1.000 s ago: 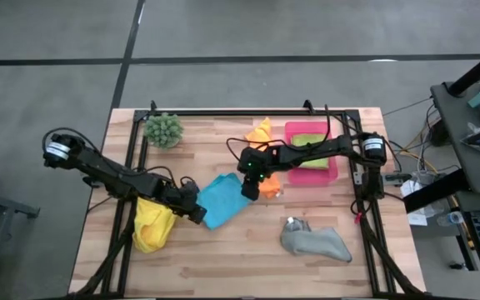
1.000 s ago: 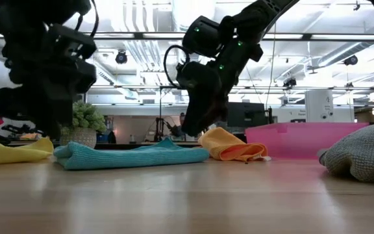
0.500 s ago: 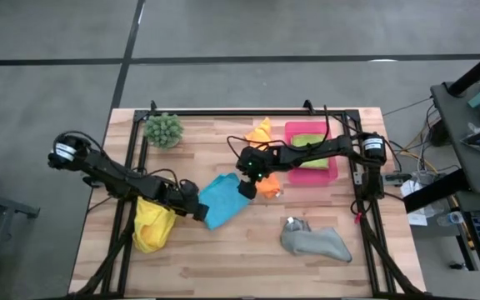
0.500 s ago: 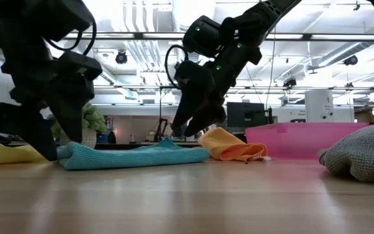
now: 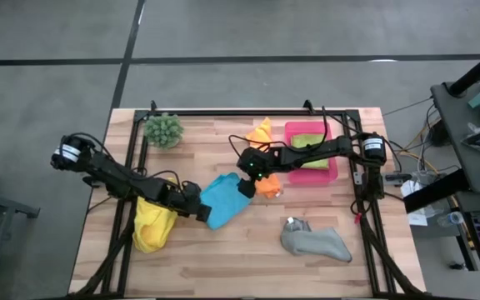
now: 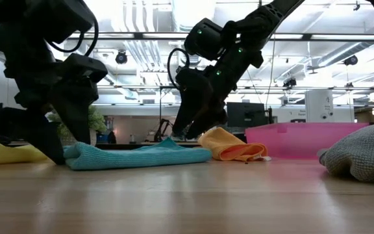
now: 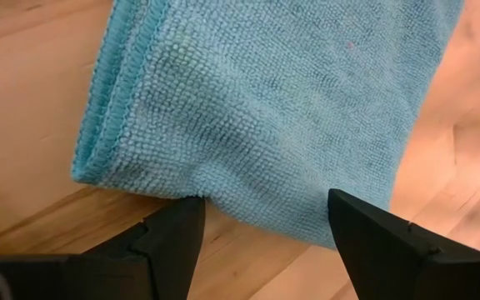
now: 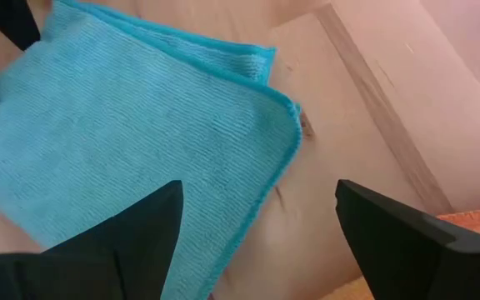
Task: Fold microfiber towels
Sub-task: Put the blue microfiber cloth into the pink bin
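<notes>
In the high view, left of centre, the left pincer stands released at the lower-left end of the blue towel, which lies doubled on the table, its edges stacked in the left wrist view. At the frame's centre the right pincer is likewise released over the towel's upper-right corner. The fold looks just laid; next, I judge, comes another fold or setting it aside before the yellow towel at lower left.
</notes>
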